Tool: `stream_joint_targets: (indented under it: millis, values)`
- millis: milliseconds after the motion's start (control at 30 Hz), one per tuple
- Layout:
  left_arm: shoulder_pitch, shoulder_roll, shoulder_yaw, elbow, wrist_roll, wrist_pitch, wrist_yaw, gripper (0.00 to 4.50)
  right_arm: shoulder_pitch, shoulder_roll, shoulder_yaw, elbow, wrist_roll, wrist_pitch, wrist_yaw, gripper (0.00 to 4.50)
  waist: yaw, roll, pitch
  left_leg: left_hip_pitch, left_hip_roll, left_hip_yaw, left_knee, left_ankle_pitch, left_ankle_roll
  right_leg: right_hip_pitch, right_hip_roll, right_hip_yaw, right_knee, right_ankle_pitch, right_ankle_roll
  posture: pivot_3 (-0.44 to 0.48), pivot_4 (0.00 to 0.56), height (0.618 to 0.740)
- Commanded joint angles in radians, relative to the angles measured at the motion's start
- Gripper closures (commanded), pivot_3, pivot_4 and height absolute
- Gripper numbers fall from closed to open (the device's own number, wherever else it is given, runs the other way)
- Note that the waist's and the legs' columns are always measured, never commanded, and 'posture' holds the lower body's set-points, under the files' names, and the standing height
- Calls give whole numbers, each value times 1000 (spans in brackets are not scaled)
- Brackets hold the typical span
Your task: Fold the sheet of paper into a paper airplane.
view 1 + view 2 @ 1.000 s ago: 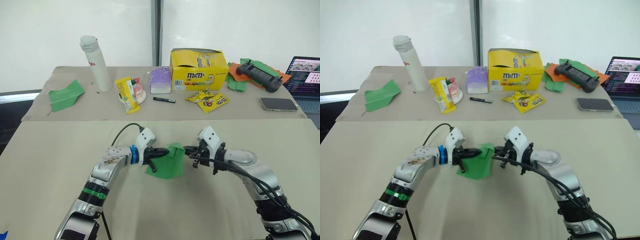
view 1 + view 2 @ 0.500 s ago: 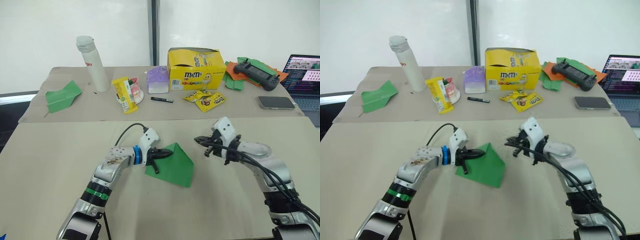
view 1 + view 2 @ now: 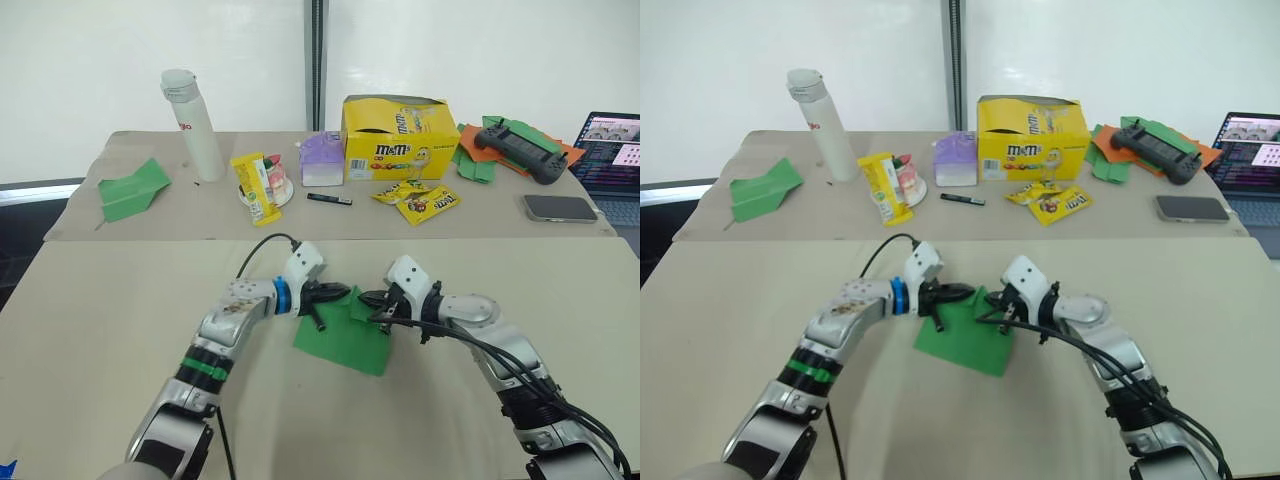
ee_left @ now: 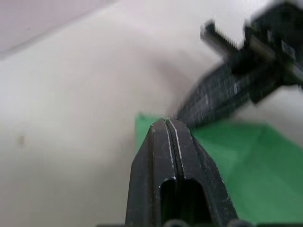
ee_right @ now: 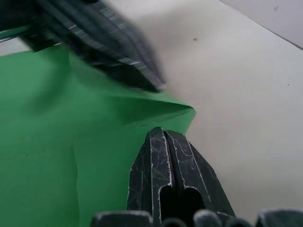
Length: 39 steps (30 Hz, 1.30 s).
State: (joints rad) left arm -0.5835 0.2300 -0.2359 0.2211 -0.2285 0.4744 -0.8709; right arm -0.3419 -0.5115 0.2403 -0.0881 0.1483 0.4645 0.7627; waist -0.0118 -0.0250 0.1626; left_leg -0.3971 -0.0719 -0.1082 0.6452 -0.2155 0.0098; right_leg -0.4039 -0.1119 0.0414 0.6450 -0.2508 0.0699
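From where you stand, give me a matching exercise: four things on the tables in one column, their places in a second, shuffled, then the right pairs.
Things:
1. sheet of paper
2. white bottle
3. phone
4. yellow candy box

Places:
A. far table, standing upright towards the left
B. near table, between the left hand and right hand
C. far table, right side, lying flat near the laptop
D. far table, middle, beside the purple carton

Pairs: 1-B, 2-A, 3-C, 4-D

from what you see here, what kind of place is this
Probably an office or lab set up for robot trials: plain white walls, cloth-covered tables, a laptop with a handheld controller beside it, and snacks like a yellow m&m's box.
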Motion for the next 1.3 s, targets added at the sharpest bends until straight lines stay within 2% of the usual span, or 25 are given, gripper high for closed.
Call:
stream_joint_targets:
  millis: [33, 233, 567, 833, 1100, 1300]
  values:
    - [-56, -34, -9, 76, 32, -65, 22, 4483, 34, -11, 25, -6, -31, 10, -2, 4500, 0, 0, 0, 0, 0, 0, 0, 0, 0, 0, 0, 0, 0, 0, 0, 0, 150, 740]
    - [-100, -75, -43, 202, 95, -142, 23, 4483, 66, -17, 0, -63, -28, 33, -16, 4500, 0, 0, 0, 0, -1, 0, 0, 0, 0, 0, 0, 0, 0, 0, 0, 0, 150, 740]
    - [-84, -99, -100, 257, 162, -202, 4, 4483, 81, -23, -35, -155, -11, 67, -36, 4500, 1, 0, 0, 0, -1, 0, 0, 0, 0, 0, 0, 0, 0, 0, 0, 0, 150, 740]
    - [-76, -83, -110, 262, 191, -225, -7, 4483, 43, 47, -56, -20, 1, 18, -67, 4500, 0, 0, 0, 1, -1, 0, 1, 0, 0, 1, 0, 0, 1, 0, 0, 0, 150, 740]
    - [-45, -79, -113, 226, 199, -215, -6, 4483, 48, 46, -60, 57, 4, -21, -31, 4500, -1, 0, 0, 9, 0, 0, 0, 0, 0, 9, 1, 0, 1, 0, 0, 0, 150, 740]
    - [-30, -80, -116, 213, 205, -209, -4, 4483, 110, 12, -68, 37, 30, -24, 22, 4500, 6, 0, 0, 13, 0, -1, 0, 0, 0, 15, 1, -1, -2, 0, 1, 0, 150, 740]
